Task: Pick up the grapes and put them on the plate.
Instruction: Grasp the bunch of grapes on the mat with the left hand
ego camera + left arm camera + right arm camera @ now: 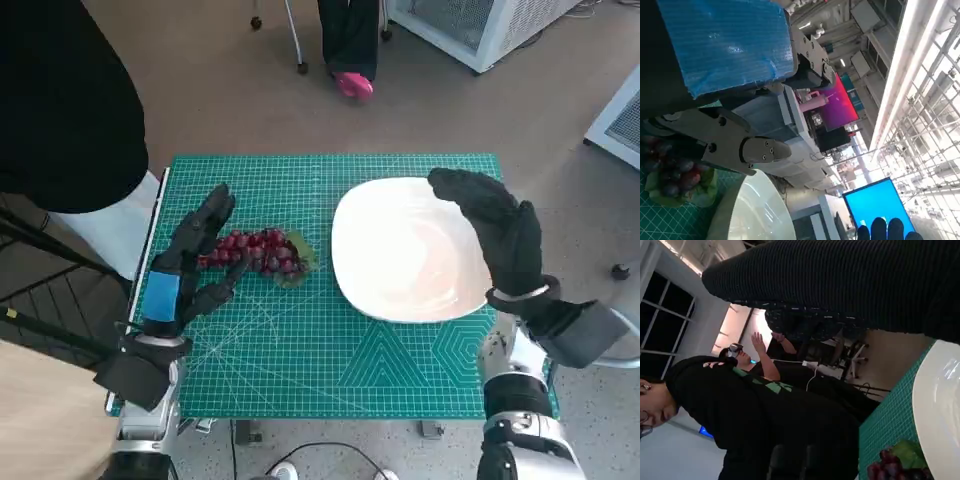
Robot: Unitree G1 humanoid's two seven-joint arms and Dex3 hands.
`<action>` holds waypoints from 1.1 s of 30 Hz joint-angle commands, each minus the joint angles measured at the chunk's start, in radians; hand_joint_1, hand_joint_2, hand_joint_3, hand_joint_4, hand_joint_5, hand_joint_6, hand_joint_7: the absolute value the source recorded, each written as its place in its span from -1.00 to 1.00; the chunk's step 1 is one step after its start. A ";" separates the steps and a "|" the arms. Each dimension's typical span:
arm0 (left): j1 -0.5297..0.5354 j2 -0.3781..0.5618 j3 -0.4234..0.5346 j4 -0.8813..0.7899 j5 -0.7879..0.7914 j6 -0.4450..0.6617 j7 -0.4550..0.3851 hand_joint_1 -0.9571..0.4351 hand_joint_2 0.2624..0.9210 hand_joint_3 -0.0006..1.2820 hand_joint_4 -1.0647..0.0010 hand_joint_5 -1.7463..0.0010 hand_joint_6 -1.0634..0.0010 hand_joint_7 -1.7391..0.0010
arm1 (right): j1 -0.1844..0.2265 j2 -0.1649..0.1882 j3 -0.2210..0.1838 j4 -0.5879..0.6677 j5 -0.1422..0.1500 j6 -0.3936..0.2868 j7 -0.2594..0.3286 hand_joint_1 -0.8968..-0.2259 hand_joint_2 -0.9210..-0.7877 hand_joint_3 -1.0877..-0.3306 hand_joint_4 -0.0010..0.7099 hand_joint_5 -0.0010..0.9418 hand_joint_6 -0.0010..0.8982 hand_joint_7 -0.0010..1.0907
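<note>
Left hand (192, 262), fingers spread, brackets grapes (258, 252) at nine o'clock — poised to grasp | right hand (497, 232), fingers together, hovers over plate (400, 250)

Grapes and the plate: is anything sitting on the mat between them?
No. In the head view only bare green mat lies between the grapes and the plate; a green leaf on the bunch points toward the plate.

The plate (400, 250) looks glossy and smooth; the green mat (300, 350) matt and gridded; the right hand (500, 235) wears coarse knitted cloth.
</note>
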 commanded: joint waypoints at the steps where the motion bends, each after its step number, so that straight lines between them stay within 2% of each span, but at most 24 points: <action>1: 0.012 -0.006 -0.002 -0.009 -0.011 0.000 -0.002 0.09 1.00 -0.62 0.12 1.00 0.10 0.97 | 0.008 -0.006 -0.002 0.014 0.001 0.002 0.013 0.28 -1.00 0.42 -0.23 -1.00 -0.44 -1.00; 33: 0.012 -0.018 -0.003 -0.012 -0.055 -0.003 -0.035 0.05 1.00 -0.68 0.11 1.00 0.10 0.97 | 0.007 -0.006 -0.005 0.010 -0.001 0.001 0.015 0.27 -1.00 0.44 -0.22 -1.00 -0.43 -1.00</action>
